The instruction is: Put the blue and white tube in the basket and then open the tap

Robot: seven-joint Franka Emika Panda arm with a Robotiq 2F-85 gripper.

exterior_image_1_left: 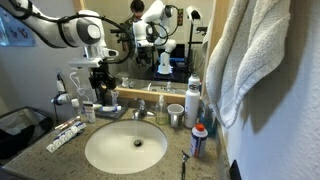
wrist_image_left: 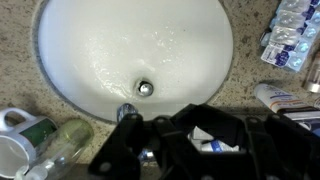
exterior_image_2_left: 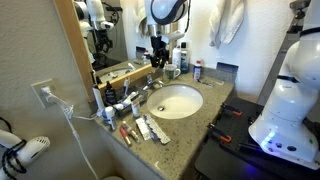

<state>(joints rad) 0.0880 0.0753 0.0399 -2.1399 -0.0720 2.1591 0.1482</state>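
My gripper (wrist_image_left: 205, 125) hangs at the back of the counter, just left of the tap (exterior_image_1_left: 140, 110), and also shows in both exterior views (exterior_image_1_left: 101, 88) (exterior_image_2_left: 157, 58). Its dark fingers are closed above the blue and white tube (wrist_image_left: 215, 137), which shows as a white and blue strip between them in the wrist view. A dark low shape under the gripper looks like the basket (exterior_image_1_left: 106, 99); it is mostly hidden. The chrome tap also shows in an exterior view (exterior_image_2_left: 152, 88) and in the wrist view (wrist_image_left: 128, 112).
The white basin (exterior_image_1_left: 125, 148) fills the counter's middle. A pale tube with red marks (wrist_image_left: 285, 97) and a blister pack (wrist_image_left: 295, 40) lie beside it. A blue bottle with a red cap (exterior_image_1_left: 199, 140), a cup (exterior_image_1_left: 176, 115) and a hanging towel (exterior_image_1_left: 260, 60) stand on the other side.
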